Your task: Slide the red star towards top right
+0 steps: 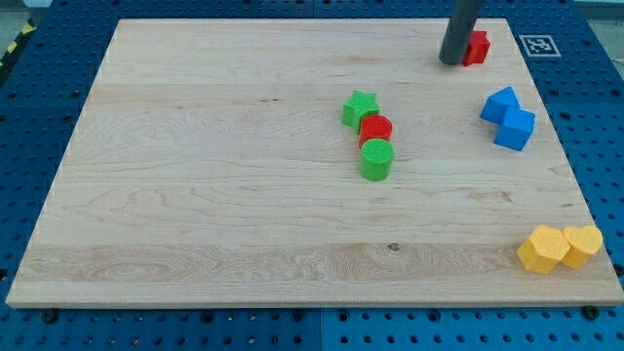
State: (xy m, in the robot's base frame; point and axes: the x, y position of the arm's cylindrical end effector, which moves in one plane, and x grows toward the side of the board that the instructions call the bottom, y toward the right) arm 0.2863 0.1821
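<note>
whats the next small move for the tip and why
Probably a short nudge toward the view's right and slightly up. My tip sits against the left side of the red star, which is already near the board's top right corner, so only a small push seems left before the edge.
</note>
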